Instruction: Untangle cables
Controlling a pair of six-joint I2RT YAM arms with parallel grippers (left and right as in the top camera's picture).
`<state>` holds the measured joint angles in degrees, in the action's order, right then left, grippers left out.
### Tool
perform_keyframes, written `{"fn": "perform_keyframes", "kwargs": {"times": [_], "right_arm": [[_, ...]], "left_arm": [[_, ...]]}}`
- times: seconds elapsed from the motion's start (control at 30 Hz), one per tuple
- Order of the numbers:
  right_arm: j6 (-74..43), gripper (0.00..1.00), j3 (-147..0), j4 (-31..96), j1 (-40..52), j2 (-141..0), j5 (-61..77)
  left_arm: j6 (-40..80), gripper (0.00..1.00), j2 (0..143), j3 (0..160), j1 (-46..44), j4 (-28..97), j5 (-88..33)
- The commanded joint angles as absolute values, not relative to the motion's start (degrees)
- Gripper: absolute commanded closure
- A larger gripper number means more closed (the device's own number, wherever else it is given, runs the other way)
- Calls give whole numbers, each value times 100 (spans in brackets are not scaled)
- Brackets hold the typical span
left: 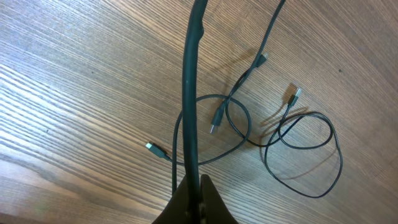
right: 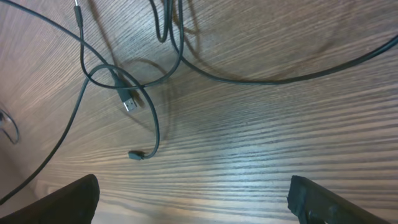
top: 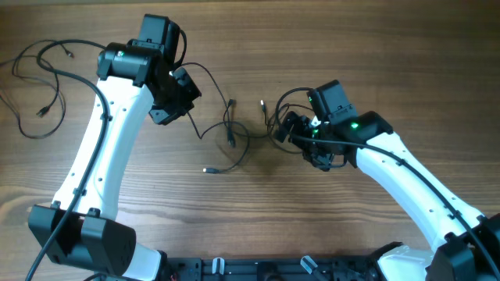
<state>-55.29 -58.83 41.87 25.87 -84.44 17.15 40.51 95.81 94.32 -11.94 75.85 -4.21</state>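
Overhead | left gripper [left: 199,186] raised, jaws pinching one of the cables [left: 216,118]; right gripper [right: 196,200] low, jaws spread | loose overlapping loops

Tabletop [top: 258,211]: mid-brown wood, fine grain with darker streaks.
Cables [top: 231,139]: thin, black throughout; plugs [left: 292,96] silver at the tips.
Left arm [top: 109,148], right arm [top: 406,168]: white shells, black joints, black wiring; lights [top: 354,125] green.
Left gripper [left: 200,190], right gripper [right: 199,202]: plain black, unpatterned.
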Motion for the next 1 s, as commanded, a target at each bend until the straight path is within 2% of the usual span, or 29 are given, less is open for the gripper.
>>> {"fn": "perform_keyframes", "kwargs": {"times": [0.0,0.43,0.97], "right_arm": [[-5568,0,-5846,4130,2624,-8543,1391],[-5553,0,-5846,4121,2624,-8543,1328],[-5570,0,-5846,4106,2624,-8543,1157]], "left_arm": [[3916,96,9633,9395,-1177,7638,-464],[3625,96,9579,9362,-1754,8125,-244],[3642,96,9579,9362,-1754,7854,-80]]}}
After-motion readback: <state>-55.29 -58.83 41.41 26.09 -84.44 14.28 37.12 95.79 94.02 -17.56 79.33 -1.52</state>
